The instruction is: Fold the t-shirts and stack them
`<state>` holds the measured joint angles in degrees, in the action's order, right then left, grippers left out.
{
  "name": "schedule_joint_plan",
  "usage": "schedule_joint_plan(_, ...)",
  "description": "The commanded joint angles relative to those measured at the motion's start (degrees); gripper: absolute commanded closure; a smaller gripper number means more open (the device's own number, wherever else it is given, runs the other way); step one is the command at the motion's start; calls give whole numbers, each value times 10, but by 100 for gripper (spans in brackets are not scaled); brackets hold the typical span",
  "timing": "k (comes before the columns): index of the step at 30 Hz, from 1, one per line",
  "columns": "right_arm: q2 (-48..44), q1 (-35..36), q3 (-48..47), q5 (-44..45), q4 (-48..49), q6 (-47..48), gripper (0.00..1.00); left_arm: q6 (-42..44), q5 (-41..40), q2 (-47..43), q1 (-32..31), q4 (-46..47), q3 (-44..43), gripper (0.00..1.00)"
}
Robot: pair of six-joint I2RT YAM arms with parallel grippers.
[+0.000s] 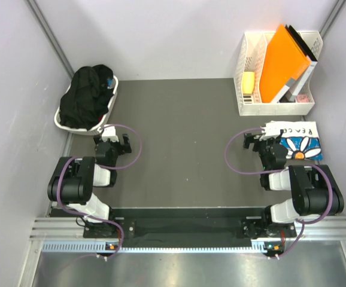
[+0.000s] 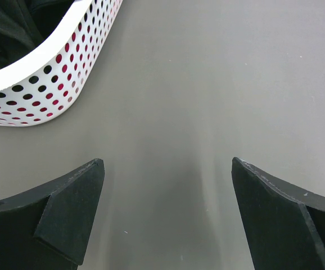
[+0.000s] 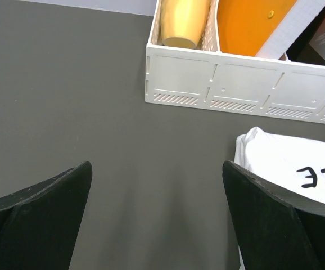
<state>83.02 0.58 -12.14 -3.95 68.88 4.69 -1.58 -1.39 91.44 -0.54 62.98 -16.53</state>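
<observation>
Black t-shirts (image 1: 88,95) lie bunched in the white laundry basket (image 1: 65,124) at the back left; they also show in the left wrist view (image 2: 5,28). A folded white tee (image 1: 299,140) with a blue daisy and "PEACE" print lies at the right; its edge shows in the right wrist view (image 3: 289,169). My left gripper (image 1: 113,142) is open and empty over bare mat just right of the basket (image 2: 55,73). My right gripper (image 1: 263,140) is open and empty, its right finger (image 3: 275,219) next to the white tee's left edge.
A white desk organiser (image 1: 275,101) with an orange folder (image 1: 284,60) and a yellow item (image 1: 248,84) stands at the back right; it also shows in the right wrist view (image 3: 235,84). Grey walls enclose the dark mat (image 1: 185,131).
</observation>
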Motion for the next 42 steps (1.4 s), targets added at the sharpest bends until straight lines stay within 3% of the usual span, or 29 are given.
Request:
schedule_joint_plan(1, -1, -1, -16, -1, 14, -9, 0, -5, -5, 2, 0, 36, -11, 1)
schedule_joint_plan(28, -13, -1, -15, 2, 13, -2, 0, -4, 1, 1, -1, 43, -8, 1)
schedule_joint_plan(36, -134, 2, -75, -15, -171, 15, 0, -9, -27, -41, -2, 24, -7, 1)
schedule_joint_plan(40, -167, 2, -125, -30, -241, 40, 0, -17, -46, -62, -3, -74, -50, 1)
schedule_joint_plan(42, -177, 3, -170, -59, -290, 73, 0, -12, -37, -73, -3, -190, -108, 1)
